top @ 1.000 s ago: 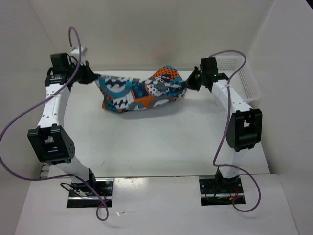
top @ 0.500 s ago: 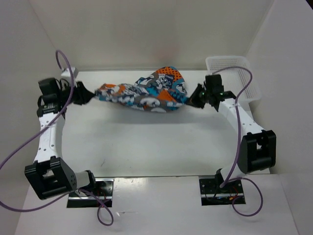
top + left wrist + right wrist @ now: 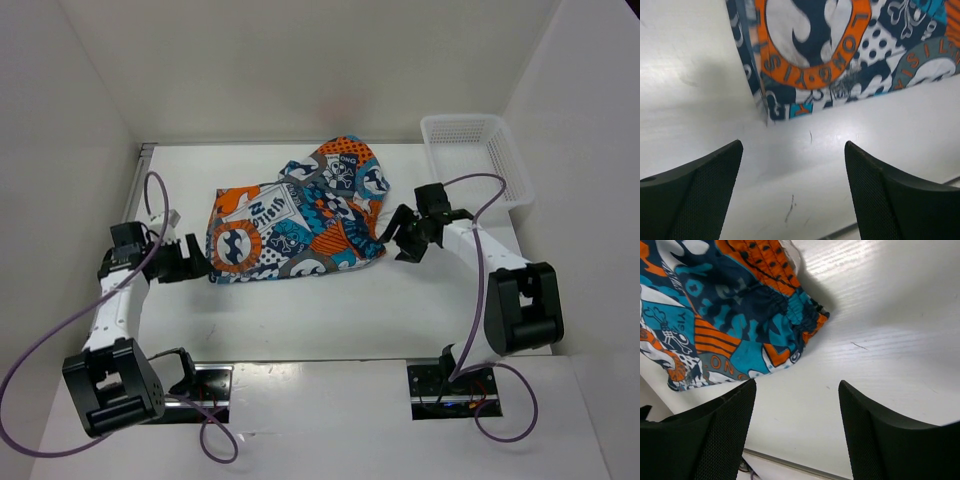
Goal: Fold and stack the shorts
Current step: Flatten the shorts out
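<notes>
Though rumpled, 1 shorts (image 3: 295,225) between 2 grippers (image 3: 200,265) (image 3: 400,236)

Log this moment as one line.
shorts lying on table | left end effector open, empty | right end effector open, empty

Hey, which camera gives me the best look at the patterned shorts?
The top external view: it shows the whole shorts lying loosely spread, with their full outline in frame. The left wrist view catches only one corner with an orange ring print. The right wrist view shows only a gathered elastic edge and some print beside it.
</notes>
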{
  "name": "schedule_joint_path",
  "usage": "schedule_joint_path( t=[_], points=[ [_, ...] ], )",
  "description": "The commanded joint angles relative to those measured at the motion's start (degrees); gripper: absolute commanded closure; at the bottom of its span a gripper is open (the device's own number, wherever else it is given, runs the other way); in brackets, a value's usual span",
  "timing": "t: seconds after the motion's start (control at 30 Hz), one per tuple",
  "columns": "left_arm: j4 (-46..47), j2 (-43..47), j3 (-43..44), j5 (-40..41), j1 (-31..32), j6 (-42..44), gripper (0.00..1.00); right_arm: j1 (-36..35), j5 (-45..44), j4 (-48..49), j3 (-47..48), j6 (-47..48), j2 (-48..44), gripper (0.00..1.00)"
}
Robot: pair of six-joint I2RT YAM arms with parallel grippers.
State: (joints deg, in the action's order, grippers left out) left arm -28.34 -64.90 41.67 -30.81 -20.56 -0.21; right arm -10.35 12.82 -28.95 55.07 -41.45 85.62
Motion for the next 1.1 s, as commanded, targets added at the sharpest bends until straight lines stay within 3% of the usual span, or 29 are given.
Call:
schedule_joint_path(
  t=[0.0,0.13,0.23,0.73,0.93,1.07],
  points=[
    [-3.65,2.50,-4.66,0.75,-0.19,0.21,0.10,-0.11,-0.78,1.35,-2.50,0.41,-3.18,0.28],
    [2.92,3.64,-11.95,-4.34,-0.19,0.21,0.08,-0.11,0.45,2.41,-3.83,0.41,-3.71,0.28],
    [5.13,2.60,-11.09,-1.56,-0.19,0.21,0.01,-0.11,0.45,2.41,-3.83,0.93,-4.24,0.28],
    [19.81,-4.71,-17.23,-0.39,-0.19,0.21,0.01,-0.11,2.12,2.41,-4.36,2.52,-4.77,0.28],
    [27.63,-8.39,-19.61,-0.92,2.71,0.21,0.01,-0.11,2.64,3.46,-4.88,2.52,-3.72,0.28],
    [27.63,-13.14,-17.15,-0.92,5.52,0.21,0.15,-0.11,3.18,3.99,-4.88,3.04,-2.31,0.28]
  ],
)
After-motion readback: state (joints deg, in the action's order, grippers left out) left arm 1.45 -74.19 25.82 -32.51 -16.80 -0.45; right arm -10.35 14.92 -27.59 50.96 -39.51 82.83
